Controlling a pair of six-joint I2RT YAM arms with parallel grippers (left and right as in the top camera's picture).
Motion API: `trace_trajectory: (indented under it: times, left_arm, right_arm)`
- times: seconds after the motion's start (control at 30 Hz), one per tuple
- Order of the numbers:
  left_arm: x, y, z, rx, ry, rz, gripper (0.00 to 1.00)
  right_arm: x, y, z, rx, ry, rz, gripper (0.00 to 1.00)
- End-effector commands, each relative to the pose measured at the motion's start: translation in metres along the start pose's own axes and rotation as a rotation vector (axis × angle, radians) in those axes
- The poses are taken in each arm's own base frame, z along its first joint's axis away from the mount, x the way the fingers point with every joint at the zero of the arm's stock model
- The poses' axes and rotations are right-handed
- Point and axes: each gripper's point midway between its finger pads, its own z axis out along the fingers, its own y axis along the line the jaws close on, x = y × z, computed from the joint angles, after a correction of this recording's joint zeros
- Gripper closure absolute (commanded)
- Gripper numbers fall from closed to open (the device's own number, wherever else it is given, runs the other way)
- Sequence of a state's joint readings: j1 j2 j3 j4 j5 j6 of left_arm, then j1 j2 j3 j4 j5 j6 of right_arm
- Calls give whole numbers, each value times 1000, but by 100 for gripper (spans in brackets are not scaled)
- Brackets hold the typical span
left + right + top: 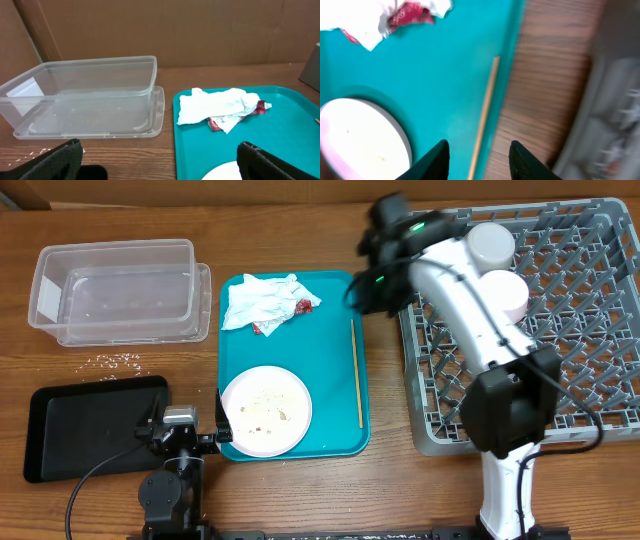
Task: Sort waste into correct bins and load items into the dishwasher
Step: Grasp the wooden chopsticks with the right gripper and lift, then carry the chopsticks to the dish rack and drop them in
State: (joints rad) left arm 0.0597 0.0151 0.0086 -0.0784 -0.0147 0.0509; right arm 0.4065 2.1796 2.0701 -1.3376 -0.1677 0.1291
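A crumpled white napkin (265,302) (220,107) (365,20) with red bits lies at the far end of the teal tray (335,310). At the tray's near end stands a round white plate (265,410) (357,135) with whitish food scraps on it. The clear tub (115,290) (85,92) and the black tray (90,425) are on the left. Two pale round dishes (492,242) (508,292) sit in the grey dish rack (570,330). My right gripper (365,288) (477,160) hangs open and empty over the tray's right edge. My left gripper (187,430) (160,165) is wide open, raised, between the black tray and the plate.
A thin wooden stick (356,375) (485,110) lies along the teal tray's right side, below my right fingers. Loose rice-like grains (120,360) are scattered on the wooden table between the tub and the black tray. My right arm crosses the rack's left part.
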Motion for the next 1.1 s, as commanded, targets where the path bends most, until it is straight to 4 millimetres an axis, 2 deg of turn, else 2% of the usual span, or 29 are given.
trace_trajectory:
  times: [0.0, 0.1, 0.2, 0.4, 0.73, 0.8, 0.87, 0.93, 1.0, 1.07]
  left_arm:
    - [-1, -1, 0, 6, -9, -14, 0]
    - [-1, -1, 0, 6, -9, -14, 0]
    - [-1, -1, 0, 6, -9, -14, 0]
    - [-1, -1, 0, 6, -9, -14, 0]
    - [-1, -1, 0, 6, -9, -14, 0]
    - [-1, -1, 0, 6, -9, -14, 0]
    - [-1, -1, 0, 6, -9, -14, 0]
    - [-1, -1, 0, 6, -9, -14, 0]
    - [-1, -1, 0, 6, -9, -14, 0]
    - [-1, -1, 0, 6, -9, -14, 0]
  right_arm:
    - [13, 6, 19, 103, -6, 63, 60]
    - [27, 12, 49, 140, 6, 103, 63]
    - [42, 11, 69, 166, 29, 137, 64]
    - [61, 12, 94, 176, 59, 139, 64]
    - [79, 3, 114, 189, 89, 139, 64]
    - [86, 0, 120, 195, 103, 146, 70]
    - [88, -1, 121, 198, 107, 176, 85]
    - [87, 2, 120, 188, 103, 197, 96]
    - [81, 8, 114, 165, 91, 196, 96]
    - [68, 11, 100, 155, 65, 200, 96]
